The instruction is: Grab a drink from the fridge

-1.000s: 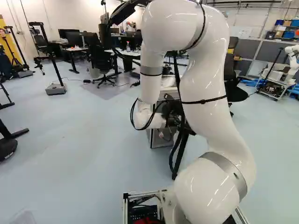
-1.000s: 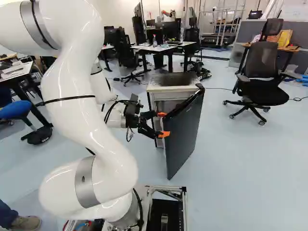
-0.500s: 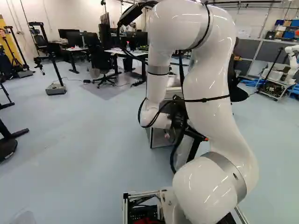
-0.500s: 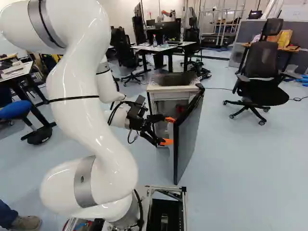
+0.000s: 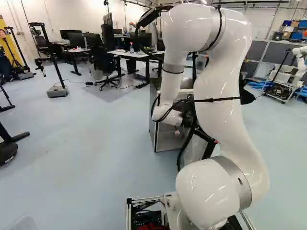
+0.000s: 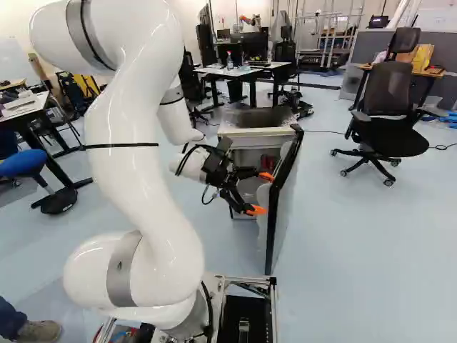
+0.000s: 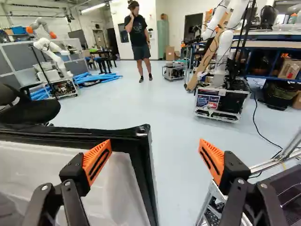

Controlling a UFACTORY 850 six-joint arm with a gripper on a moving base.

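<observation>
Grey-sided fridge at twelve o'clock from the base; drink not discernible. Opened door towards one o'clock, gripper beside it, fingers apart, empty. Probably widening the opening; next, clear door, then reach inside.

Hand partly hidden behind arm in left base view. Reddish contents beyond hand too small to tell. Door beside hand cut off in wrist view.

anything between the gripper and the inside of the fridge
Nothing visible stands between the gripper and the open front of the fridge. The swung-open fridge door is just ahead of the gripper, not across that path.
</observation>
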